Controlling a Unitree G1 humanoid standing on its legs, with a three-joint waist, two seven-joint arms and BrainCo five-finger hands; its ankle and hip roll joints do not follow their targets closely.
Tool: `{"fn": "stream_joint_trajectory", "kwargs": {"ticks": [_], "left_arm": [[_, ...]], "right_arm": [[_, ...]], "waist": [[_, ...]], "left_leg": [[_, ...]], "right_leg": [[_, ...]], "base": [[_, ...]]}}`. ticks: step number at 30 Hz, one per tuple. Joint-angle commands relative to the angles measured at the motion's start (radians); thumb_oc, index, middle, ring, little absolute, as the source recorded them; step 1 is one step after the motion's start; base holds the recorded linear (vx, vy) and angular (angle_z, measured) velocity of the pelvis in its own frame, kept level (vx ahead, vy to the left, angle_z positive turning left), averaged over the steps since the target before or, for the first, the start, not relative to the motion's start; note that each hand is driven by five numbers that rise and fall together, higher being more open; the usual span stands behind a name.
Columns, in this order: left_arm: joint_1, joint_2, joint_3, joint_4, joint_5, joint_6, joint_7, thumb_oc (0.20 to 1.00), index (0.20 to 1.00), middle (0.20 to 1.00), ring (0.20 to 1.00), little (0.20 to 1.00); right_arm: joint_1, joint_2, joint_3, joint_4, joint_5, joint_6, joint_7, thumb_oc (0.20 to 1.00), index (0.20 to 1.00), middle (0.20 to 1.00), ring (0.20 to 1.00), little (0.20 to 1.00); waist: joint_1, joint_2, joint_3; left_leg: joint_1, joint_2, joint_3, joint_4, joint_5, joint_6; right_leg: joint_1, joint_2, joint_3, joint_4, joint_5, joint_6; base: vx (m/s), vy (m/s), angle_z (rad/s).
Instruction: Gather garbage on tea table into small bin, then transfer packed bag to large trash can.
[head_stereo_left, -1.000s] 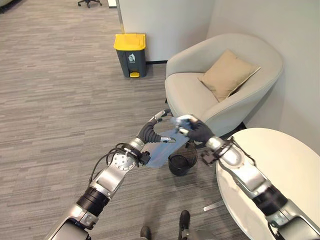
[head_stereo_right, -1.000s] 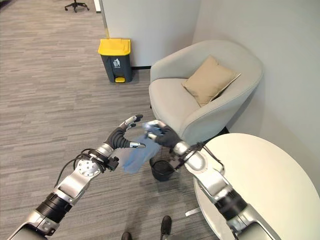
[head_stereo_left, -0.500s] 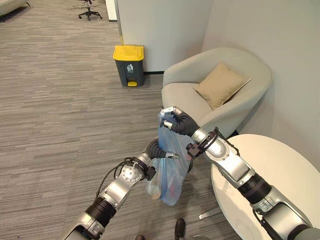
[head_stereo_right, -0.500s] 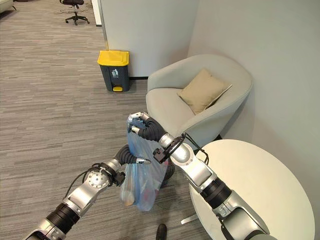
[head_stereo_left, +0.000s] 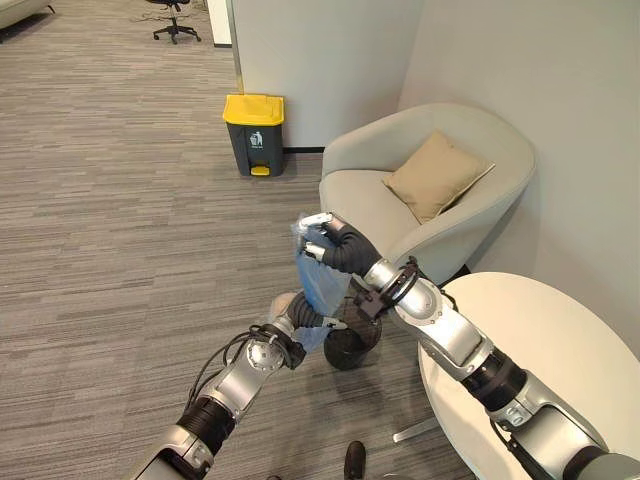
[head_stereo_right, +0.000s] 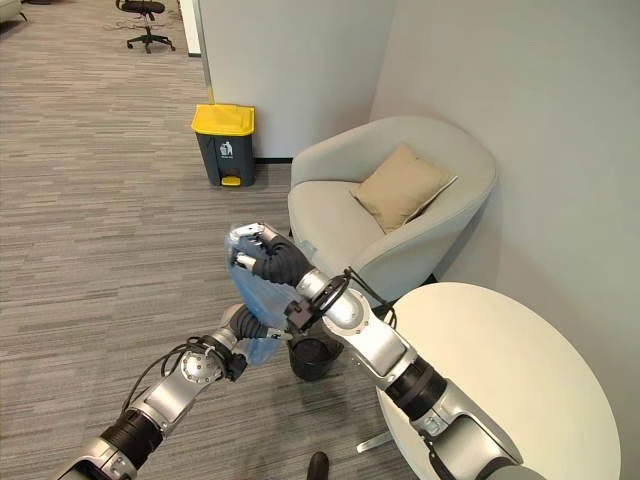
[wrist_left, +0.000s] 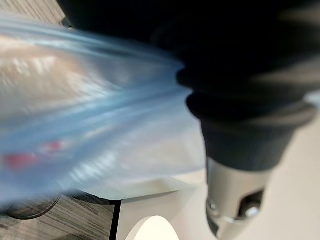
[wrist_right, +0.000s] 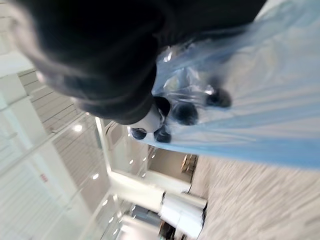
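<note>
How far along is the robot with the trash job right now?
Gathering looks done: the round tea table is bare. In hand: the blue bag is out of the small black bin, its neck bunched in the right hand, while the left hand steadies its lower part. Left: carrying it to the yellow-lidded trash can by the wall and dropping it in.

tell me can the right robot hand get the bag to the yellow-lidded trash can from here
Probably not yet. The right robot hand grips the top of the blue garbage bag, but the yellow-lidded trash can stands far across open carpet by the wall. Nothing blocks the way; the robot would likely need to walk closer.
</note>
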Motion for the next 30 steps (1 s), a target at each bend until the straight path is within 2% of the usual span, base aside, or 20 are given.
{"fn": "stream_joint_trajectory", "kwargs": {"ticks": [1,6,7,13,22,26,27,28,29,30], "left_arm": [[-0.102,-0.037,-0.053,0.041,0.016,-0.029,0.035,1.000,1.000,1.000,1.000,1.000],[-0.183,-0.087,-0.092,0.057,-0.006,-0.030,0.073,1.000,1.000,1.000,1.000,1.000],[-0.198,-0.092,-0.095,0.060,-0.012,-0.033,0.079,0.200,0.200,0.200,0.200,0.200],[-0.228,-0.091,-0.070,0.024,-0.064,-0.049,0.103,0.200,0.200,0.200,0.200,0.200],[-0.172,-0.061,-0.007,-0.051,-0.117,-0.066,0.106,0.200,0.200,0.200,0.200,0.200],[-0.101,-0.032,0.062,-0.126,-0.141,-0.085,0.118,0.200,0.200,0.200,0.200,0.200],[-0.082,-0.030,0.078,-0.141,-0.150,-0.091,0.122,0.200,0.200,0.200,0.200,0.200],[-0.069,-0.030,0.086,-0.150,-0.157,-0.094,0.127,0.200,0.200,0.200,0.200,0.200],[-0.053,-0.030,0.102,-0.163,-0.165,-0.099,0.137,0.200,0.200,0.200,0.200,0.200],[-0.034,-0.026,0.121,-0.175,-0.170,-0.105,0.147,0.200,0.200,0.200,0.200,0.200]], "right_arm": [[-0.164,0.100,-0.042,-0.072,0.073,-0.078,-0.010,0.200,0.200,0.200,0.200,0.200],[-0.202,0.154,0.016,-0.050,0.095,-0.077,-0.012,0.200,0.200,0.200,0.200,0.200],[-0.202,0.153,0.018,-0.046,0.098,-0.081,-0.012,0.200,0.200,0.200,0.200,0.200],[-0.178,0.132,0.023,-0.052,0.101,-0.076,-0.010,0.200,0.200,0.200,0.200,0.200],[-0.114,0.080,0.002,-0.049,0.035,-0.061,0.008,0.200,0.200,0.200,0.200,0.200],[-0.083,0.002,-0.031,-0.079,-0.157,-0.063,-0.004,0.200,0.200,0.200,0.200,0.200],[-0.079,-0.016,-0.040,-0.085,-0.211,-0.066,-0.013,0.225,0.225,0.225,0.225,0.225],[-0.075,-0.025,-0.046,-0.087,-0.248,-0.066,-0.019,0.285,0.285,0.285,0.285,0.285],[-0.072,-0.038,-0.053,-0.095,-0.307,-0.071,-0.036,0.464,0.464,0.464,0.464,0.464],[-0.072,-0.062,-0.061,-0.106,-0.375,-0.077,-0.051,0.589,0.589,0.589,0.589,0.589]], "waist": [[0.014,-0.011,-0.001],[0.023,-0.020,0.004],[0.021,-0.020,0.004],[0.013,-0.016,0.007],[0.007,-0.008,0.001],[0.010,-0.005,-0.005],[0.011,-0.004,-0.004],[0.013,-0.004,-0.004],[0.014,-0.003,-0.004],[0.017,-0.003,-0.004]], "left_leg": [[-0.021,-0.007,-0.027,-0.005,-0.082,0.000],[-0.029,-0.011,-0.033,-0.003,-0.081,0.002],[-0.030,-0.012,-0.033,-0.002,-0.080,0.003],[-0.032,-0.014,-0.029,-0.003,-0.078,0.005],[-0.024,-0.017,-0.020,-0.004,-0.081,0.006],[-0.018,-0.017,-0.023,-0.004,-0.083,0.006],[-0.016,-0.017,-0.024,-0.004,-0.084,0.006],[-0.016,-0.017,-0.025,-0.004,-0.084,0.007],[-0.016,-0.017,-0.025,-0.004,-0.083,0.006],[-0.015,-0.017,-0.028,-0.004,-0.082,0.006]], "right_leg": [[0.080,-0.041,0.065,0.062,-0.205,0.112],[0.076,-0.048,0.057,0.067,-0.204,0.113],[0.075,-0.049,0.056,0.069,-0.204,0.114],[0.066,-0.053,0.062,0.072,-0.197,0.117],[0.073,-0.055,0.065,0.068,-0.197,0.118],[0.082,-0.056,0.062,0.063,-0.199,0.120],[0.085,-0.056,0.061,0.062,-0.200,0.120],[0.086,-0.056,0.061,0.061,-0.200,0.120],[0.087,-0.056,0.060,0.060,-0.201,0.120],[0.089,-0.056,0.060,0.058,-0.201,0.120]], "base": [[0.00,0.000,0.05],[-0.01,0.006,0.03],[0.00,0.000,0.00],[0.00,0.000,0.00],[0.00,0.000,0.00],[0.00,0.000,0.00],[0.00,0.000,0.00],[0.00,0.000,0.00],[0.00,0.000,0.00],[0.00,0.000,0.00]]}}
